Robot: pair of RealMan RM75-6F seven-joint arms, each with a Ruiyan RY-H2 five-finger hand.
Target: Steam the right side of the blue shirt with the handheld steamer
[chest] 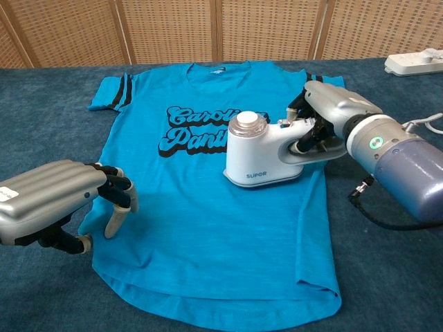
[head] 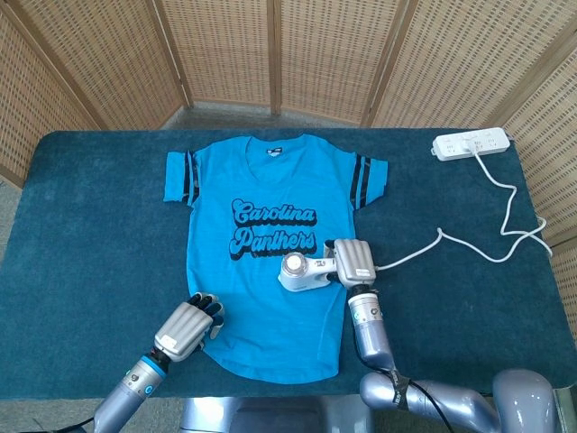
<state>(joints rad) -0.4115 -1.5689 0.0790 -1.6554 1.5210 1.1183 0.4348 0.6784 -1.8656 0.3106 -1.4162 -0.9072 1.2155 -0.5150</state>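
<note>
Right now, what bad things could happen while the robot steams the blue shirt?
The handheld steamer sits flat on the blue shirt; resting in one spot might scorch or dampen it. Its white cord trails across the table to the power strip and could snag or tug. The left hand only touches the hem, so the shirt may bunch.

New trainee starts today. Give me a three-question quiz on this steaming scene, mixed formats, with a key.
1. True or false: the right hand holds the steamer by its handle.
2. Where do the left hand fingertips rest? A) on the power strip B) on the blue shirt near its lower edge C) on the steamer
3. Fill in: the steamer's cord runs across the table to the white ____.

Key: 1 true; 2 B; 3 power strip.
</note>
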